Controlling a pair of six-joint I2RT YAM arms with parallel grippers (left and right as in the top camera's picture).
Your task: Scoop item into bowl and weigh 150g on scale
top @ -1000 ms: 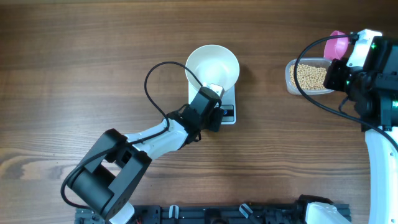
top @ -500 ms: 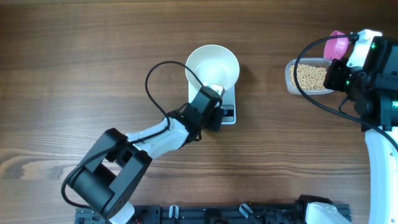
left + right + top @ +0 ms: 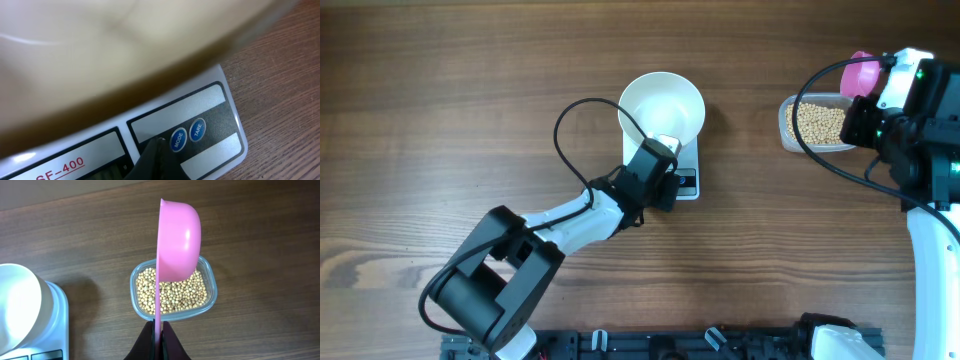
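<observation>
From overhead, the white bowl stands on the scale, near the middle of the wooden table. No beans are visible inside the bowl. The left gripper reaches over the scale's near edge, its jaws pressed together with nothing between them. Well to the right sits a clear tub holding the beans. The right gripper hovers at the tub's far right corner, clamped on a pink scoop.

The left wrist view looks along the scale's dark button panel. Red lettering at the lower left reads "SF-400". Two round blue buttons are marked MODE and TARE. The closed fingertips come to a single point on the panel just left of the MODE button; whether they press it cannot be told. The bowl's underside fills the top of the picture as a pale blur.

In the right wrist view, the fingers pinch the scoop's thin handle. The scoop stands on edge above the tub with its rounded back facing right. The beans lie in the tub beneath it. The bowl and scale show at the lower left.
</observation>
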